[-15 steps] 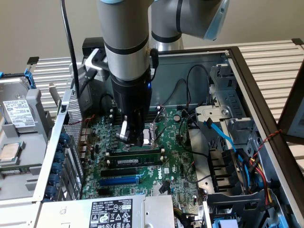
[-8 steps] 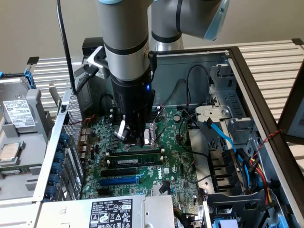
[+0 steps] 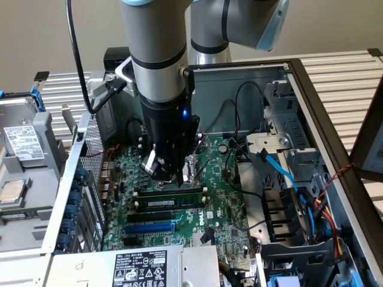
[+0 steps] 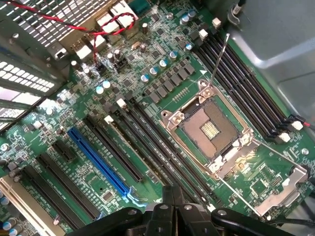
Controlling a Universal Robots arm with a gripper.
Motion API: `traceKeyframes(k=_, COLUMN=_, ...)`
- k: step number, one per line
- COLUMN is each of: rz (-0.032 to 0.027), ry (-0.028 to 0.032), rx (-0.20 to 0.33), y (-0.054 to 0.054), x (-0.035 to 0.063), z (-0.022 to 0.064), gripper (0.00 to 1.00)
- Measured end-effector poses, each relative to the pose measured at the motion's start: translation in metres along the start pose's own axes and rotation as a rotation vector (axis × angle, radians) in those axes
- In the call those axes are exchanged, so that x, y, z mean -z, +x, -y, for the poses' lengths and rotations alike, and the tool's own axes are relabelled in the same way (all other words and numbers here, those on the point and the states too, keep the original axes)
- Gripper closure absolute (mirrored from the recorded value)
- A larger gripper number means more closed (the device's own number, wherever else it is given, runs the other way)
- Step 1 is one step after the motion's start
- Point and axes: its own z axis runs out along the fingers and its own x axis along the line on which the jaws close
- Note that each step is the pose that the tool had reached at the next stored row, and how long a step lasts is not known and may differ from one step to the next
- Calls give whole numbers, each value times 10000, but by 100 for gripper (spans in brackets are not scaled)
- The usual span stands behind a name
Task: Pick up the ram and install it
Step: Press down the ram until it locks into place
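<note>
The ram [image 3: 169,202], a long dark stick with a white label strip, lies along the memory slots on the green motherboard [image 3: 224,206] inside the open computer case. My gripper [image 3: 170,176] hangs straight down over the board, its tips just above and behind the ram. In the wrist view the gripper [image 4: 170,192] is shut, fingers pressed together with nothing between them, right over the long black slots [image 4: 147,135] with white end clips. I cannot tell whether the tips touch the ram.
A blue expansion slot [image 3: 149,228] [image 4: 98,160] lies in front of the ram. The open processor socket [image 4: 209,129] sits beside the slots. Blue and black cables [image 3: 284,173] and a drive cage crowd the exterior view's right. A labelled power supply [image 3: 140,266] is at the front, a hard drive [image 3: 24,143] at the left.
</note>
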Motion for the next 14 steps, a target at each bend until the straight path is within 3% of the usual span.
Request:
traceKeyframes(k=8, rz=17, ry=133, rx=-1286, y=0, x=-3, z=0, gripper=90)
traceKeyframes(k=14, rz=-47, ry=145, rx=-2027, y=1, x=-3, z=-1, gripper=90)
